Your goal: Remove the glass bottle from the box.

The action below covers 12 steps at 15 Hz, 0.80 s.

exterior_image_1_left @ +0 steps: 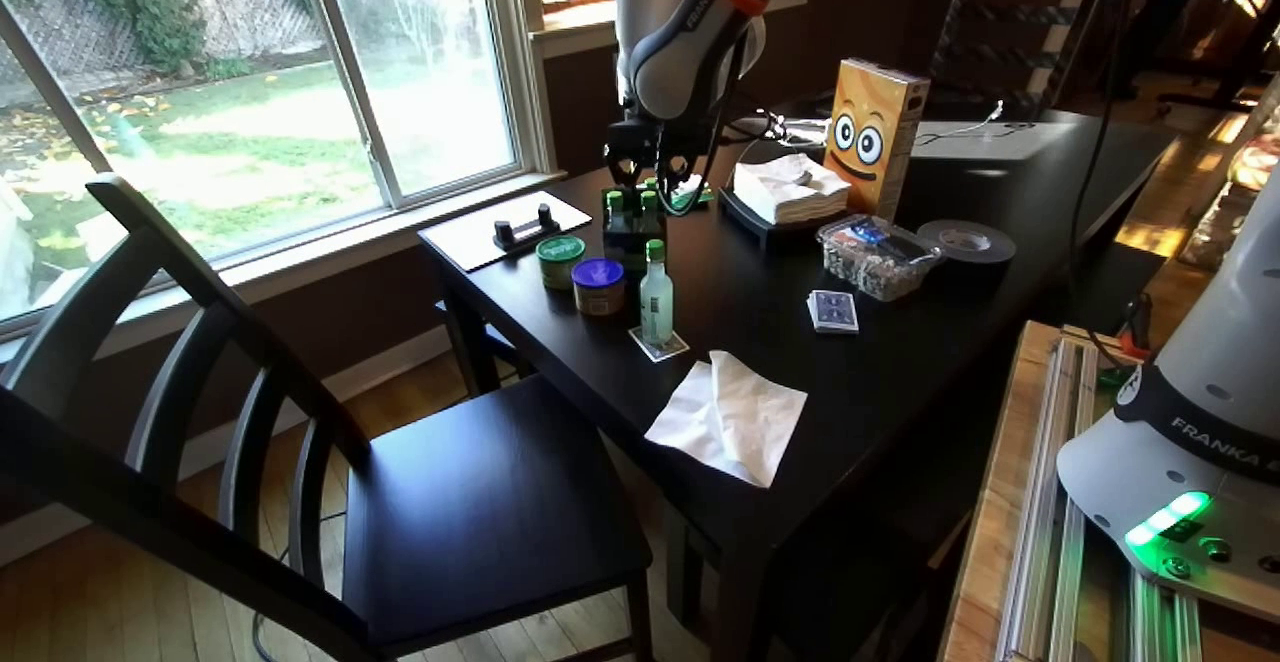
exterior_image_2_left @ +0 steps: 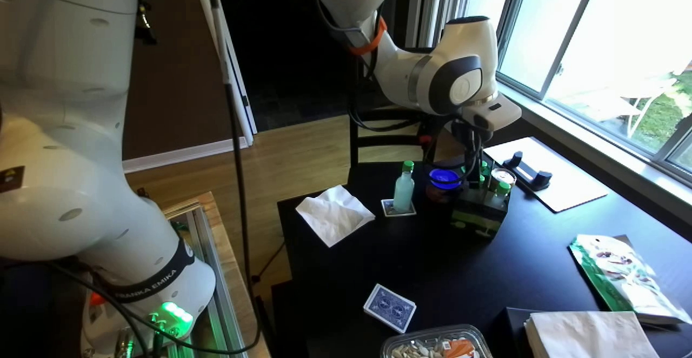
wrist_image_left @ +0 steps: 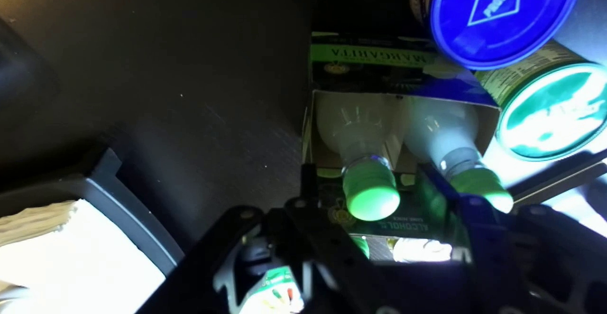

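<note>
Pincer [wrist_image_left: 366, 183] seemingly above bottles [wrist_image_left: 360, 138] in box [wrist_image_left: 370, 62]

Glossy glass, smooth plastic, matt paper, dark wood
The black wooden bench [exterior_image_1_left: 745, 307] has a soft sheen; the green-capped glass bottles [wrist_image_left: 356, 131] are smooth and glossy; the black-and-green cardboard box [wrist_image_left: 374, 63] is plain and matt inside; the round blue plastic lid [wrist_image_left: 502, 32] is smooth; the square white paper napkin [exterior_image_1_left: 735, 420], near in an exterior view, is creased and matt.
</note>
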Available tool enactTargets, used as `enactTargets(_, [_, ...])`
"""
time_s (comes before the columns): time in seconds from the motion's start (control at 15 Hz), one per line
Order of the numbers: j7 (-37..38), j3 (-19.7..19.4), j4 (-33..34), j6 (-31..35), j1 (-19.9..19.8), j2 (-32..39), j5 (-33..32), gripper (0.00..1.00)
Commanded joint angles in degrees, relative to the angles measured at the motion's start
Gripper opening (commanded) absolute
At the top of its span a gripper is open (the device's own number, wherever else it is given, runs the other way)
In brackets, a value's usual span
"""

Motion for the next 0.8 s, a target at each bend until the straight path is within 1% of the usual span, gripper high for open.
enactTargets(0.0, [-1.88, -1.40, 1.83, 1.52, 1.27, 2.19, 2.72, 0.59])
enactTargets(0.07, [-1.91, -1.45, 1.93, 1.74, 1.33, 2.51, 2.93, 0.57])
enactTargets(0.2, [-1.87, -1.60, 2.07, 1.60, 1.60, 3.01, 3.32, 0.47])
enactTargets(0.33, [-1.51, -2.18, 2.08, 1.97, 2.14, 3.32, 2.99, 0.23])
enactTargets(0.4, [-1.18, -2.71, 1.91, 2.33, 2.66, 3.14, 2.43, 0.14])
enactTargets(0.47, [-0.87, -3.27, 1.72, 2.64, 3.24, 2.82, 2.00, 0.07])
enactTargets(0.53, [-0.04, -4.43, 1.14, 2.63, 4.43, 2.05, 1.00, 0.05])
enactTargets(0.6, [0.71, -5.42, 0.55, 2.12, 5.54, 1.24, 0.41, 0.07])
enactTargets(0.73, [2.90, -7.43, -1.51, -0.48, 8.42, -1.78, -0.34, 0.07])
